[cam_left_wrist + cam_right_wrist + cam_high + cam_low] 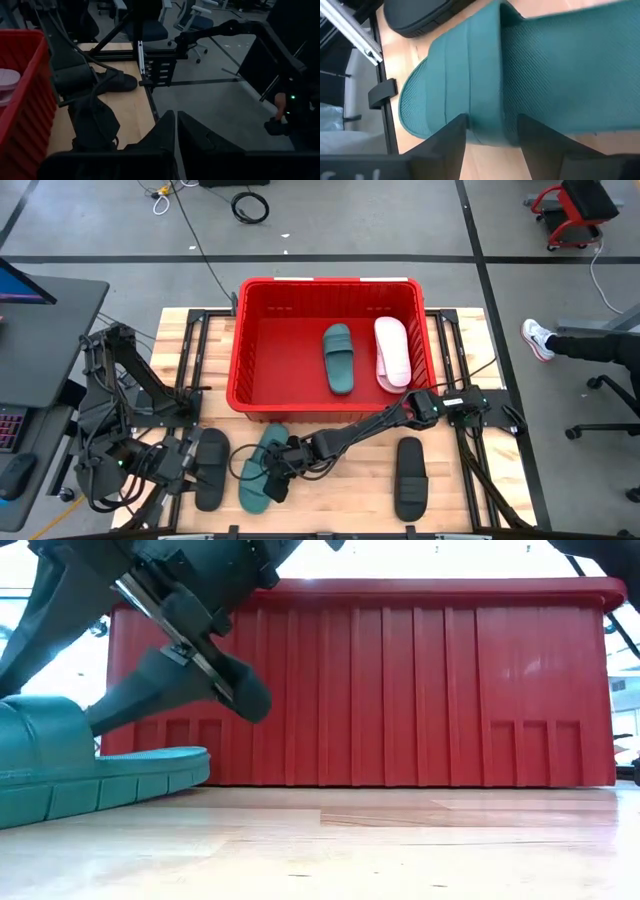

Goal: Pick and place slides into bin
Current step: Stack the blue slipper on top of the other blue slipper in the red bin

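The red bin (330, 345) stands at the table's far middle, with a teal slide (338, 358) and pale pink slides (392, 350) lying in it. On the table in front of it lie a black slide (210, 470), a teal slide (258, 475) and another black slide (410, 480). My right gripper (275, 468) is open just above the teal slide (520, 65). Its fingers (452, 137) stand on either side of the strap's edge (485, 110), and I see no contact. My left gripper (176, 145) is shut and empty at the near left (185, 465).
The bin's near wall (400, 680) rises right behind the teal slide (60, 765). The black slide at the left lies close beside the teal one (420, 15). There is bare wood between the teal slide and the right black slide (345, 490). A person's leg (570, 342) shows at the right.
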